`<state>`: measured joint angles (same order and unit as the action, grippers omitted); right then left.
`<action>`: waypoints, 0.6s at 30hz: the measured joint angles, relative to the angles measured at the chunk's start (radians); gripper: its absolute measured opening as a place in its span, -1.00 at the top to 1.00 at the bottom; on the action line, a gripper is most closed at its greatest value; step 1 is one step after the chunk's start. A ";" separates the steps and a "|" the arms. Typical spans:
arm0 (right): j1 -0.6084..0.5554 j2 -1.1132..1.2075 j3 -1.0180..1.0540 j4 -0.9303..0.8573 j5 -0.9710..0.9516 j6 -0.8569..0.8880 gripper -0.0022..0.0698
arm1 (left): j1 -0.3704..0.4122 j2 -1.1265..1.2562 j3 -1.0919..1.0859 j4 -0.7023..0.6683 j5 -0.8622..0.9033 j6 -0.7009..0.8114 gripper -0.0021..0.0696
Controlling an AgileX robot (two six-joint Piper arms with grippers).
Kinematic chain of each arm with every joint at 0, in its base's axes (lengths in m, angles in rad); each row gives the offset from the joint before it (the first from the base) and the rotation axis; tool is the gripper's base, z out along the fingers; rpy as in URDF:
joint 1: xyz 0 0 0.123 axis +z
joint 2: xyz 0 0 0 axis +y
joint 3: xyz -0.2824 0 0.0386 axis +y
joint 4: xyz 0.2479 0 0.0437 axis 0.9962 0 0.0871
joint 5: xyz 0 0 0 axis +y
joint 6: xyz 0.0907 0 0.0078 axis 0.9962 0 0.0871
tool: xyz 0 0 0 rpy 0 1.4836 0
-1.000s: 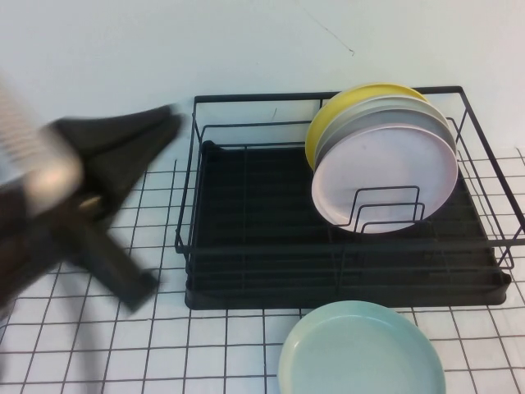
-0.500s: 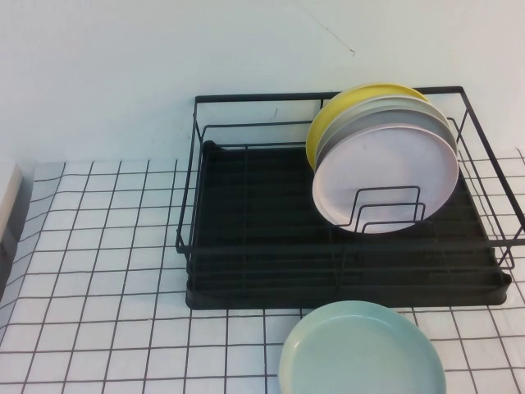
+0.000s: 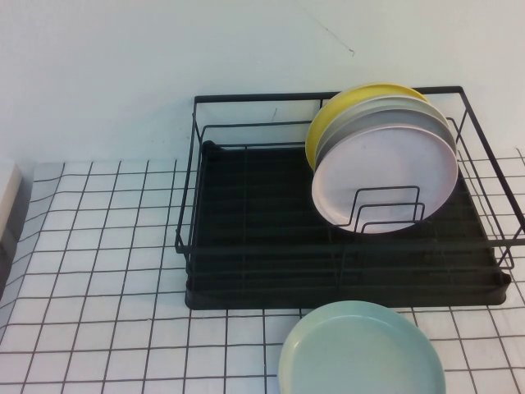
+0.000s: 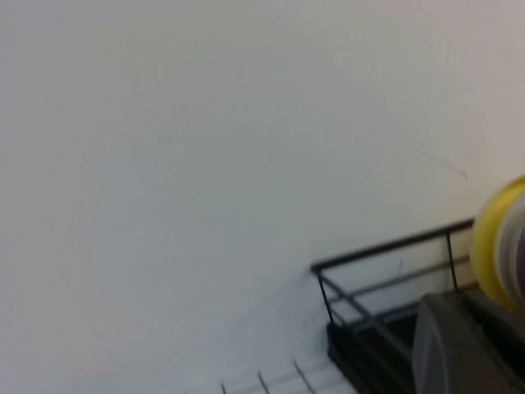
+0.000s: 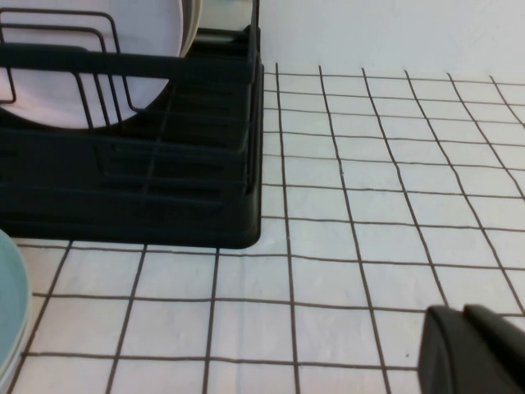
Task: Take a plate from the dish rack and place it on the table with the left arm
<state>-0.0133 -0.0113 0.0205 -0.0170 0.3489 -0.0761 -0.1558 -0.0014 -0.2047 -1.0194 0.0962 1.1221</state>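
Note:
The pale mint-green plate (image 3: 361, 349) lies flat on the white gridded table (image 3: 98, 271), in front of the black wire dish rack (image 3: 246, 271). Its edge also shows in the right wrist view (image 5: 8, 304). Neither arm shows in the high view. My left gripper (image 4: 472, 345) shows only in the left wrist view, raised, off the rack's left end (image 4: 369, 271) and apart from it, holding nothing that shows. My right gripper (image 5: 472, 349) is shut and empty, low over the table to the right of the rack (image 5: 164, 180).
A pale pink plate (image 3: 385, 176) stands upright in the rack's right half, with a grey plate (image 3: 385, 111) and a yellow plate (image 3: 328, 123) behind it. A white wall rises behind the rack. A pale grey object (image 3: 6, 205) sits at the table's left edge.
A second ago my left arm was over the table left of the rack, blurred in motion. It has left the high view. The plates and rack have not moved.

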 joint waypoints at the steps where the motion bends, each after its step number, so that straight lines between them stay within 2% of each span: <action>1: 0.000 0.000 0.000 0.000 0.000 0.000 0.95 | 0.000 0.000 0.004 0.196 0.022 -0.209 0.95; 4: 0.000 0.000 0.000 0.000 0.000 0.000 0.95 | 0.000 0.000 0.031 0.693 0.088 -0.742 0.95; 6: 0.000 0.000 0.000 0.000 0.000 0.000 0.95 | 0.000 0.000 0.068 0.928 0.125 -1.015 0.95; 7: 0.000 0.000 0.000 0.000 0.000 0.000 0.95 | 0.000 0.000 0.092 1.002 0.139 -1.103 0.95; 10: 0.000 0.000 0.000 0.000 0.000 0.000 0.95 | 0.000 0.000 0.162 1.077 0.153 -1.209 0.95; 18: 0.000 0.000 0.000 0.000 0.000 0.000 0.95 | 0.000 0.000 0.227 1.053 0.164 -1.234 0.95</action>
<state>-0.0133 -0.0113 0.0205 -0.0170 0.3489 -0.0761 -0.1558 -0.0014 0.0225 0.0335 0.2606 -0.1122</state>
